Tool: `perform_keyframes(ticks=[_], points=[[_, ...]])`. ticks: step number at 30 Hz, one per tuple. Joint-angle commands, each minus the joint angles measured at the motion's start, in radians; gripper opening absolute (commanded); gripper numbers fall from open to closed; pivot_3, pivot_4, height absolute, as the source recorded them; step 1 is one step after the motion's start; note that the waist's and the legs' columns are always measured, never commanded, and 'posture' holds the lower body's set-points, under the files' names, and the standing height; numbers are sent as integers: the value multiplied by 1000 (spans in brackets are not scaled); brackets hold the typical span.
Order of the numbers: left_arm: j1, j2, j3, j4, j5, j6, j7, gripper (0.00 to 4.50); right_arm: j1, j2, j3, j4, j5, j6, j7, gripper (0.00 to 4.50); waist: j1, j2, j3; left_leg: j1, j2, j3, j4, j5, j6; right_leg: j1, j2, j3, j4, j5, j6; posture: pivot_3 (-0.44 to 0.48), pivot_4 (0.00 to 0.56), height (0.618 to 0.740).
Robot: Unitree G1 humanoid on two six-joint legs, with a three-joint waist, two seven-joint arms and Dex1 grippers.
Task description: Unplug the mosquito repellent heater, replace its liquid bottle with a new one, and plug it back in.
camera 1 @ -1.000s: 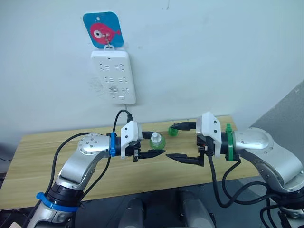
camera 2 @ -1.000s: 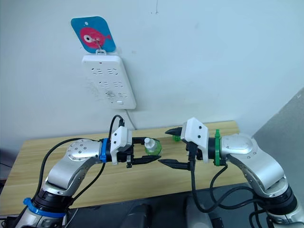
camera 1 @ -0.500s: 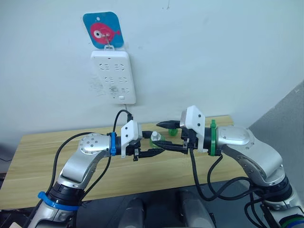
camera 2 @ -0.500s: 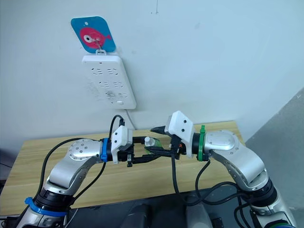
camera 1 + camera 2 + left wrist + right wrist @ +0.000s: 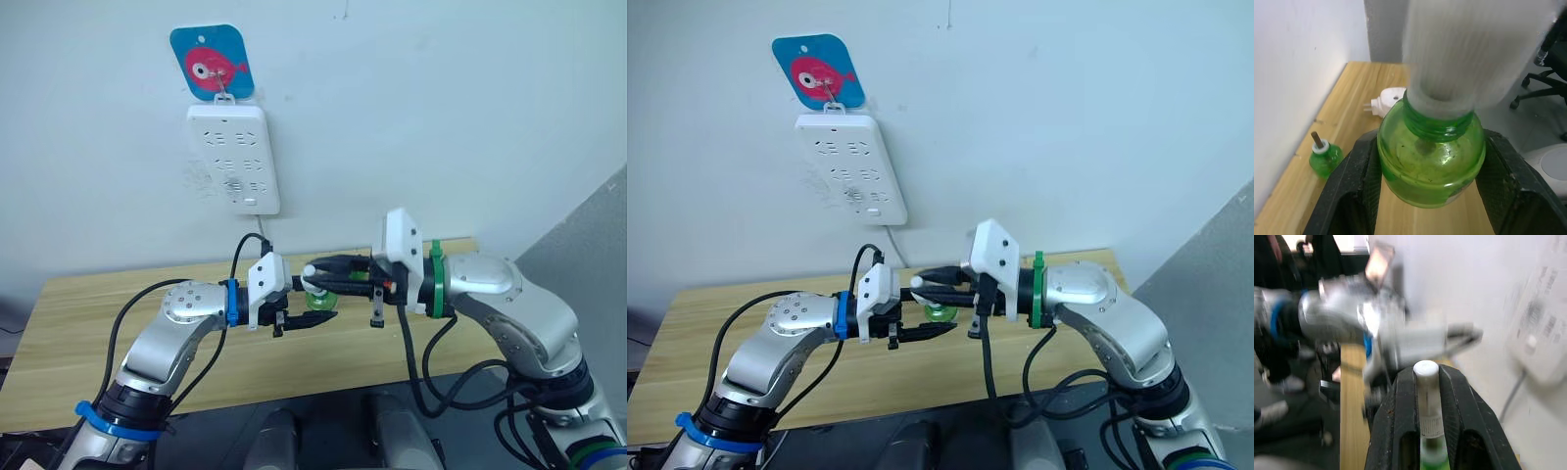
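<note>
The left gripper (image 5: 1425,196) holds the new green bottle (image 5: 1430,154) in the air above the counter (image 5: 88,323), in front of the power strip (image 5: 233,157) on the wall. Its two fingers (image 5: 1347,191) are pressed on the round belly of the bottle, one on each side. The right gripper (image 5: 1426,396) comes from the opposite side, and its fingers (image 5: 1400,406) pinch the white cap (image 5: 1425,369) of the same bottle.

The mosquito repellent heater (image 5: 1387,102) lies on the counter to the right of the held bottle, unplugged, with its prongs toward the wall. A second green bottle (image 5: 1324,155) with a bare wick stands on the counter near the heater, close to the wall.

I judge the held bottle to be light and stiff, but smooth and rounded, so it can turn or slip between the fingers when the cap is twisted. The belly is the good place for the holding side, where the fingers sit now, and the ribbed cap is the right place for the twisting side. Under the cap there is probably a thin wick, which looks fragile on the other bottle, so the cap should come off straight along the neck. The liquid inside may spill if the bottle tips after opening.
</note>
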Motion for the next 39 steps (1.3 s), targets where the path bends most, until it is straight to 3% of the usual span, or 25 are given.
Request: perform_keyframes(ticks=[1, 7, 10, 14, 19, 26, 31, 36, 37, 39], points=[[34, 20, 9, 35, 34, -22, 8, 2309, -44, 9, -89, -26, 67, 16, -35, 250, 0, 0, 0, 0, 0, 0, 0, 0, 0, 0, 0, 0, 0, 0, 0, -98, 176, 740], [114, 39, 104, 100, 58, -70, 75, 2309, 115, -14, -71, 22, -74, -109, -97, 250, 2, 0, 0, 0, 0, 0, 0, 0, 0, 0, 0, 0, -1, 0, 0, -86, 214, 740], [183, 52, 159, 55, 49, -55, 113, 2309, 268, 32, -28, 140, -180, -266, -131, 250, 2, 1, 1, 0, 0, 0, -1, 0, 0, 0, 0, 0, 0, 0, 0, -71, 246, 740], [271, 84, 213, -48, 16, -6, 123, 2309, 341, 118, 19, 346, -314, -474, -179, 250, 0, 4, 10, 1, 1, 2, -1, -1, 2, 0, 0, 1, 0, 0, 0, -48, 277, 740], [335, 120, 254, -153, -23, 66, 124, 2309, 298, 217, 26, 666, -433, -710, -242, 250, 2, 8, 26, 3, 1, 1, -1, -1, 2, 2, 1, 1, 1, -1, 0, -11, 322, 740], [388, 166, 292, -255, -71, 147, 126, 2309, 200, 274, -4, 1057, -520, -927, -300, 250, 8, 9, 66, 7, 1, 2, -2, -1, 2, 4, 1, 2, 2, -1, -1, 18, 355, 740], [383, 193, 298, -262, -83, 160, 113, 2309, 163, 287, -20, 1214, -547, -1007, -309, 250, 10, 9, 78, 8, 1, 2, -2, -1, 2, 4, 1, 2, 2, -2, -2, 21, 363, 740], [355, 198, 287, -245, -85, 164, 108, 2309, 155, 299, -40, 1264, -539, -1042, -304, 250, 12, 9, 79, 8, 2, 2, -2, -1, 2, 4, 1, 2, 2, -2, -2, 14, 359, 740], [351, 196, 285, -241, -83, 163, 106, 2309, 155, 301, -46, 1268, -537, -1047, -305, 981, 12, 9, 79, 8, 2, 2, -2, -1, 2, 4, 1, 2, 2, -2, -2, 11, 356, 740], [340, 193, 277, -231, -76, 156, 102, 2309, 162, 301, -55, 1244, -525, -1051, -288, 1582, 14, 9, 79, 8, 1, 2, -2, -1, 2, 4, 1, 2, 2, -2, -2, 2, 350, 740]])
